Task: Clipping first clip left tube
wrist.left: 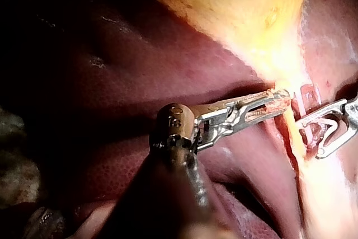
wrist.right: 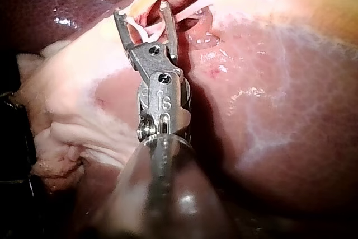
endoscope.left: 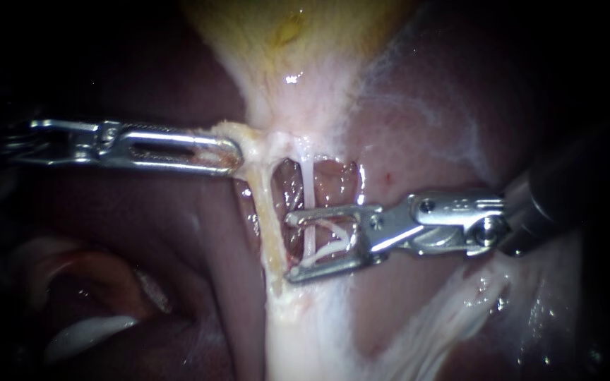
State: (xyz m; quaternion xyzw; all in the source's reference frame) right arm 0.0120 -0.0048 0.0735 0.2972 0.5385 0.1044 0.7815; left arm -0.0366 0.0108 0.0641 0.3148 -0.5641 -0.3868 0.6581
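Behind the spread jaws of the right instrument [endoscope.left: 291, 247]: a thin white tube [endoscope.left: 307, 180], taut, crossing the gap from one jaw to the other. Seated inside the same jaws, a white clip [endoscope.left: 327, 250], one leg along each jaw, legs apart, bend toward the hinge. So: jaws wide, yet bearing on the clip from both sides, with the clip not yet squeezed onto the tube.

Some room between the tube and the clip's bend, and a little less between the tube and the jaw tips. Just past those tips, a thicker yellowish strand [endoscope.left: 268, 219], very near; cannot tell whether touching. Behind the jaws, a reddish window of bare tissue, edged by the strand at the tip side and by a pale rim at the hinge side.

Above the upper jaw, bare tube up to the pale neck of the gallbladder [endoscope.left: 298, 35]. Below the lower jaw, tube lost in white tissue.

Beyond the strand, the left instrument [endoscope.left: 233, 154], jaws clamped on a flap of pale tissue at the strand's upper end, apart from the right instrument's tips. All around, glossy dark-red liver [endoscope.left: 425, 141].

From the right wrist, same hold: right instrument [wrist.right: 141, 10] open-mouthed around clip [wrist.right: 142, 31].
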